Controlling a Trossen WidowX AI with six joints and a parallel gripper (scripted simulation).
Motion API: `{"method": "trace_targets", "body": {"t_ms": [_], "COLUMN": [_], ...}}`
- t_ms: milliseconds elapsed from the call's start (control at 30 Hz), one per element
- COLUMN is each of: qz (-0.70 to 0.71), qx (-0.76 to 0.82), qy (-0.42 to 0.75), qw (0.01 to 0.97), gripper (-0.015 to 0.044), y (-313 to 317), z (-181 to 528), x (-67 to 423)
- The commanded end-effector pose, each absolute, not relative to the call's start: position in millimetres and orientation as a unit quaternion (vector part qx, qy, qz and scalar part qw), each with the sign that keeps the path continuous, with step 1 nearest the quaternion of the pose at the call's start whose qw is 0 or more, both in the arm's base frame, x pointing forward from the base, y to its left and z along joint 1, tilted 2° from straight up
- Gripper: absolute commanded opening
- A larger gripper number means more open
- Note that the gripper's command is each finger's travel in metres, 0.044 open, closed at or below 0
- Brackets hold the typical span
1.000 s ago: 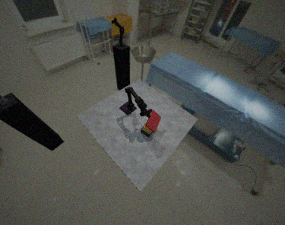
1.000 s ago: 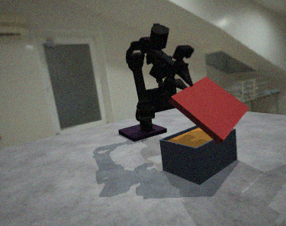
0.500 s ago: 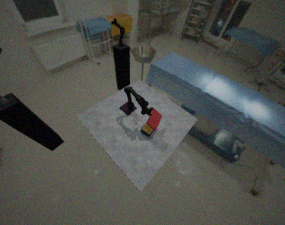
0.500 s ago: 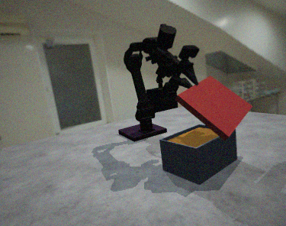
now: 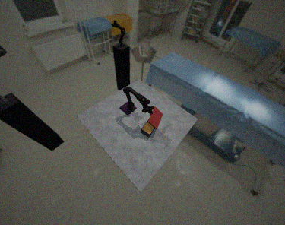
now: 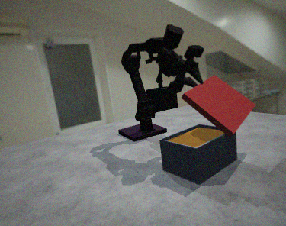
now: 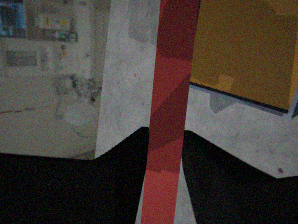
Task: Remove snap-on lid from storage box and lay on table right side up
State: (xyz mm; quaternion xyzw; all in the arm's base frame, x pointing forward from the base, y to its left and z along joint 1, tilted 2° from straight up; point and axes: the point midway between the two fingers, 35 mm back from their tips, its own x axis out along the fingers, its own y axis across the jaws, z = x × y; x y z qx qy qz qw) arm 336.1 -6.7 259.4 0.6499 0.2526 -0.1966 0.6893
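Observation:
The red lid (image 5: pixel 156 118) (image 6: pixel 221 103) (image 7: pixel 170 107) is off the top of the dark blue storage box (image 5: pixel 146 133) (image 6: pixel 183 162) (image 7: pixel 240 102) and steeply tilted, with its lower edge by the box's right side in the exterior view. I cannot tell whether that edge touches the box. The box stands upright on the table, its orange inside largely exposed. My gripper (image 5: pixel 150 110) (image 6: pixel 200 83) (image 7: pixel 164 136) is shut on the lid's raised edge, with one finger on each side of its red wall in the wrist view. The lid's underside is mostly hidden.
The grey-white table top (image 5: pixel 140 167) (image 6: pixel 49 179) carries the arm's dark purple base (image 5: pixel 128 109) (image 6: pixel 135 133) behind the box. A blue-draped bed (image 5: pixel 205 87) stands beyond the table's right side in the top view.

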Motion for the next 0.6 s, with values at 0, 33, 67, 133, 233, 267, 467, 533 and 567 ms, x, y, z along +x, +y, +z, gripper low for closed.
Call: {"method": "trace_targets", "body": {"t_ms": [0,33,67,133,233,267,467,533,567], "qz": [-0.196,-0.196,-0.196,-0.196,-0.196,-0.196,-0.195,-0.195,-0.195], "qx": [0.652,0.652,0.652,0.652,0.653,0.653,0.653,0.653,0.653], "qy": [0.249,0.249,0.249,0.249,0.249,0.249,0.249,0.249,0.249], "qw": [0.689,0.689,0.689,0.689,0.689,0.688,0.688,0.688,0.688], "gripper": [0.0,0.0,0.0,0.0,0.0,0.0,0.0,0.0,0.0], "y": [1.6,3.6,5.5,9.5,15.4,17.3,29.1,33.0,35.0], "z": [260.3,260.2,260.2,260.0,259.8,259.8,259.4,259.3,259.2], "x": [334.3,334.0,333.6,332.9,331.9,331.6,329.6,328.9,328.6]}}
